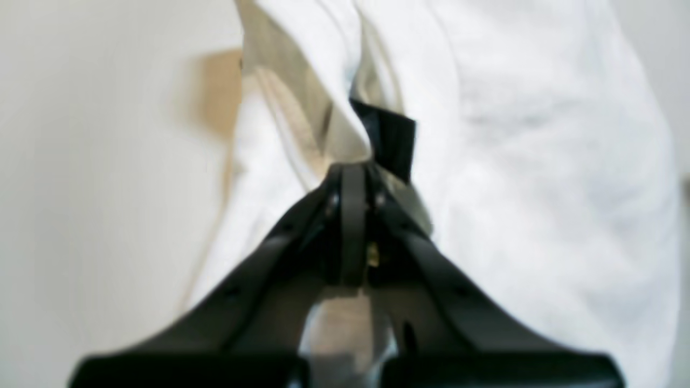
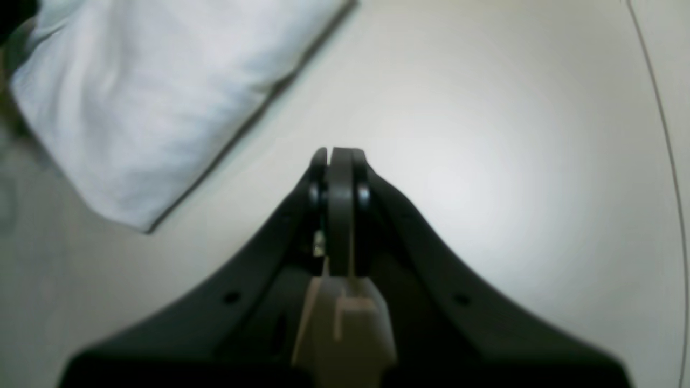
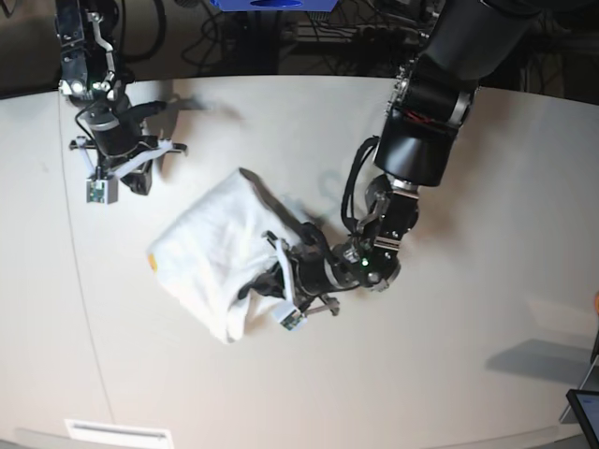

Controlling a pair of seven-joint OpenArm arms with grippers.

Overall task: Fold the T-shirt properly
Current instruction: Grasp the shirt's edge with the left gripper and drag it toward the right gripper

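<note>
The T-shirt (image 3: 211,257) lies on the white table as a folded white bundle, plain side up, with a small orange spot at its left edge. My left gripper (image 3: 265,276) reaches in from the right and is shut on a gathered fold at the bundle's right side. Up close, the left gripper (image 1: 356,168) pinches bunched fabric of the T-shirt (image 1: 539,161) beside a black tag (image 1: 392,137). My right gripper (image 3: 140,178) hovers at the upper left, apart from the cloth. The right gripper (image 2: 339,153) is shut on nothing over bare table, with the T-shirt (image 2: 140,97) to its upper left.
A thin seam (image 2: 666,140) runs along the table's right side in the right wrist view. A dark device corner (image 3: 585,412) sits at the bottom right of the table. Cables and equipment crowd the space behind the far table edge (image 3: 281,79).
</note>
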